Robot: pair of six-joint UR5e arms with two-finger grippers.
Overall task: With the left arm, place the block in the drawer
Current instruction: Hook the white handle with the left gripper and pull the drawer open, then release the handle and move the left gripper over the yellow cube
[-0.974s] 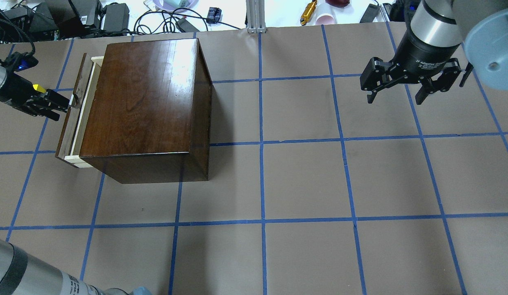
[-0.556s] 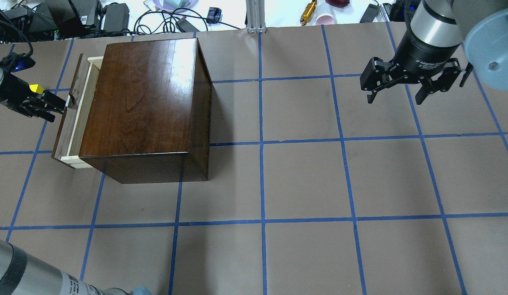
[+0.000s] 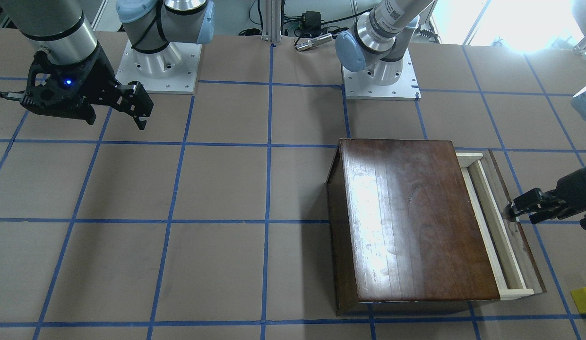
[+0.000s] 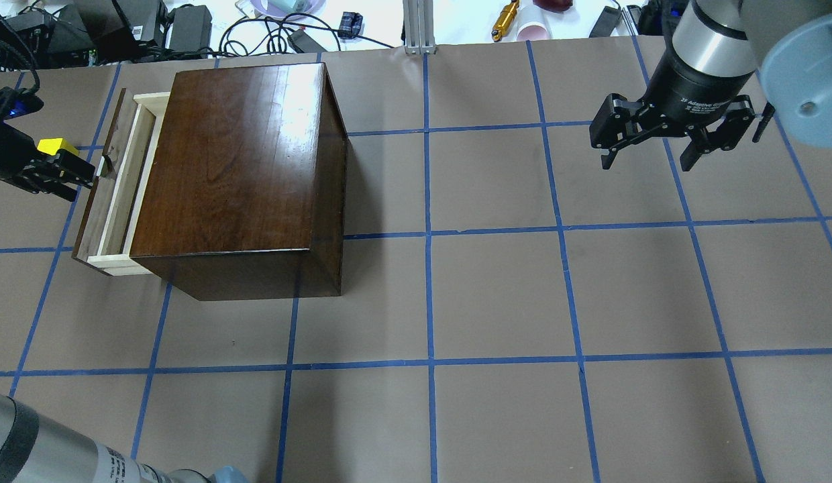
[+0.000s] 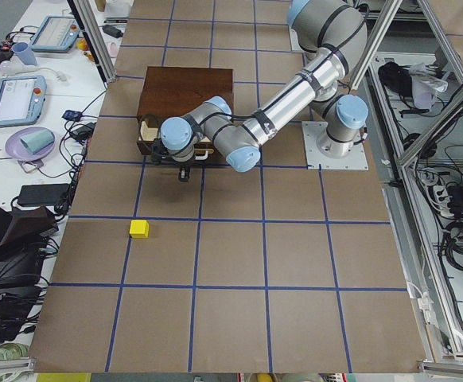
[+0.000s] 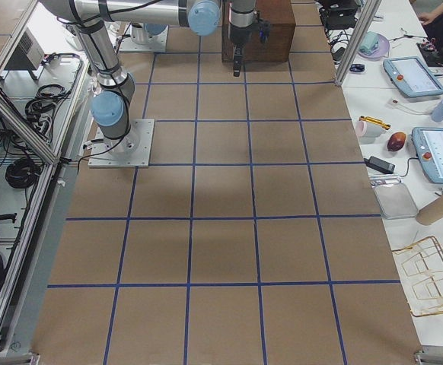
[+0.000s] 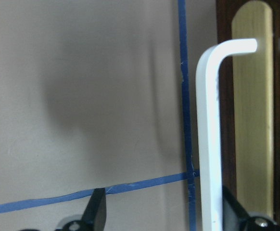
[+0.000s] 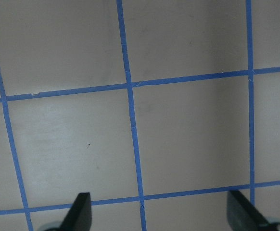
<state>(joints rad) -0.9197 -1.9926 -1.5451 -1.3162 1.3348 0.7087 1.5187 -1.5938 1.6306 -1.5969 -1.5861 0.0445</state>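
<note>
1. Toward the bench's far-left corner, the block (image 5: 139, 228) lies flat on the brown paper. It is well apart from the drawer (image 4: 112, 213) and from both grippers, and nothing holds it.
2. The left gripper (image 4: 82, 181) sits at the drawer's dark front panel, near the bench's left end. Its wrist view shows the fingers spread wide, with the white handle (image 7: 208, 134) standing between them, close against one finger. The handle looks hooked rather than pinched, and the gripper carries nothing.
3. The drawer stands partly out of the cabinet (image 4: 235, 168). Its pale tray shows as a narrow strip between the front panel and the cabinet's top, and what shows of it looks bare.
4. The right gripper (image 4: 647, 161) hangs wide open and empty over the far-right part of the bench.
5. The block looks small, solid and stiff, so it is probably light and not fragile. It should take a firm pinch without deforming.
6. Its flat side faces offer the best hold: come down from above and close across two opposite sides, centred. An off-centre grip on a smooth face might let it twist or slip.
7. The block sits low, so the fingertips will likely have to come down almost to the paper to catch enough of its sides.
8. The open strip of tray is narrow, so the block probably needs releasing low and square to the opening, or it may catch a rim.
</note>
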